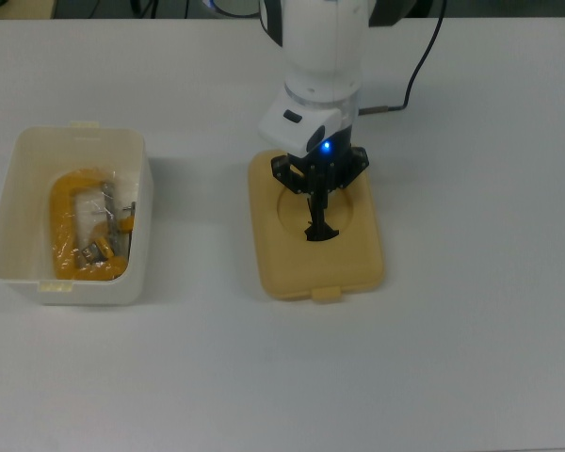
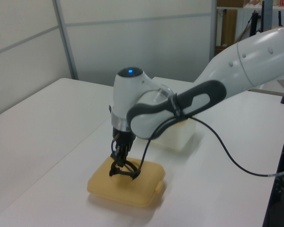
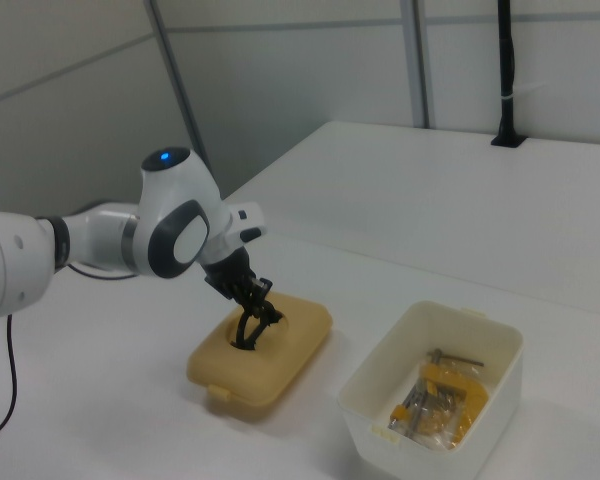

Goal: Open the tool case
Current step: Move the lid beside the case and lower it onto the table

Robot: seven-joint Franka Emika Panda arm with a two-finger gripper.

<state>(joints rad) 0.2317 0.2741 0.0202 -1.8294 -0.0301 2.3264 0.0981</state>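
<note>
Directly below the gripper [image 1: 317,218], closed on its black handle [image 1: 320,233], the mustard-yellow rounded plastic lid [image 1: 314,224] is held just above the table, well right of the white rectangular plastic box [image 1: 68,216] in the top view.

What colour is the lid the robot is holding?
The lid is mustard yellow, with a black handle. The top view shows it best.
</note>
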